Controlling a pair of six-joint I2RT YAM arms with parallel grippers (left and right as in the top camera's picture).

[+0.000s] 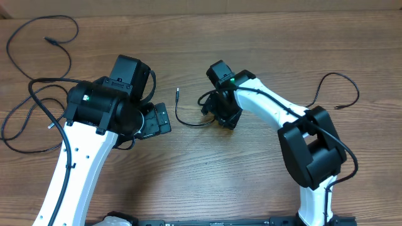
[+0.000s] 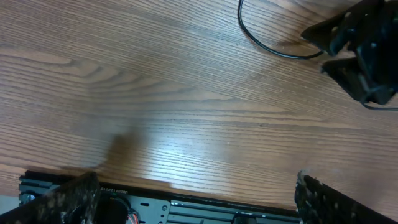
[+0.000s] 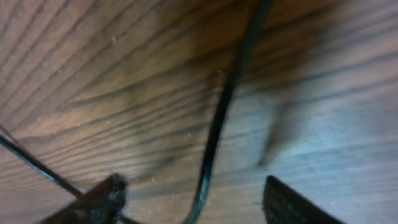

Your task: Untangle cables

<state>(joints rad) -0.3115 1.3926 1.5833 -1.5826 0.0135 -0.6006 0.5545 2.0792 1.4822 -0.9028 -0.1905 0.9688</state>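
Robotics lab bench: a white-and-black left arm [image 1: 69, 176] and right arm [image 1: 270, 103] rise from a black metal rail [image 2: 205, 208] along the near edge of a wood-grain worktop [image 1: 201, 176]. Thin black cables [image 1: 55, 41] lie near its far left corner.

Overhead cam looks straight down; wrist cams near table [image 1: 207, 169], sharing centre cable [image 1: 188, 123].

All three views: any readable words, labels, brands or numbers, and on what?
No text can be read.
Left wrist: faint pale marks on the black rail, too blurred to read.
Overhead and right wrist: no lettering on the cable or table.
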